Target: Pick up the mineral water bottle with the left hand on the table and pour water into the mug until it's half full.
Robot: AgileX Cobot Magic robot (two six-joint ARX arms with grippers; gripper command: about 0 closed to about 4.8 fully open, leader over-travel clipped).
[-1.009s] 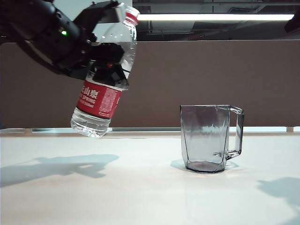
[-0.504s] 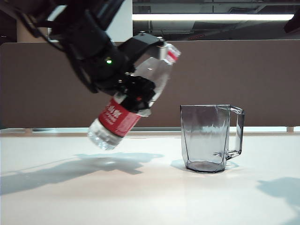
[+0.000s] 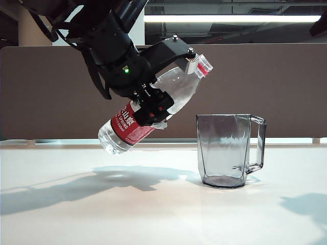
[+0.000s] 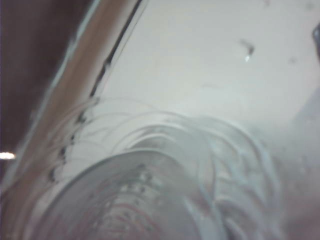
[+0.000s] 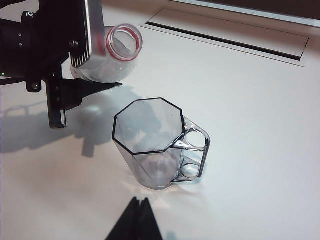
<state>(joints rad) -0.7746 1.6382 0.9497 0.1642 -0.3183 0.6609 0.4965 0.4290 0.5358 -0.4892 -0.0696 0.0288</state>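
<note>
The mineral water bottle (image 3: 130, 125) hangs tilted above the table (image 3: 153, 214), base low to the left. Its open red-ringed mouth (image 5: 122, 42) points up and right toward the mug (image 3: 225, 150). My left gripper (image 3: 173, 87) is shut on the bottle's clear middle, one finger above it and one below. The left wrist view shows the blurred bottle (image 4: 150, 200) close up. The faceted glass mug (image 5: 150, 140) stands upright on the table, handle away from the bottle. No water stream shows. My right gripper (image 5: 140, 201) hovers shut near the mug with nothing in it.
A brown partition (image 3: 286, 87) runs behind the table's far edge. A long recessed slot (image 5: 225, 37) lies in the tabletop beyond the mug. Shadows of both arms fall on the white surface.
My left arm has carried the bottle right and lower toward the mug and tipped it further over. The mug and the right gripper have not moved.
</note>
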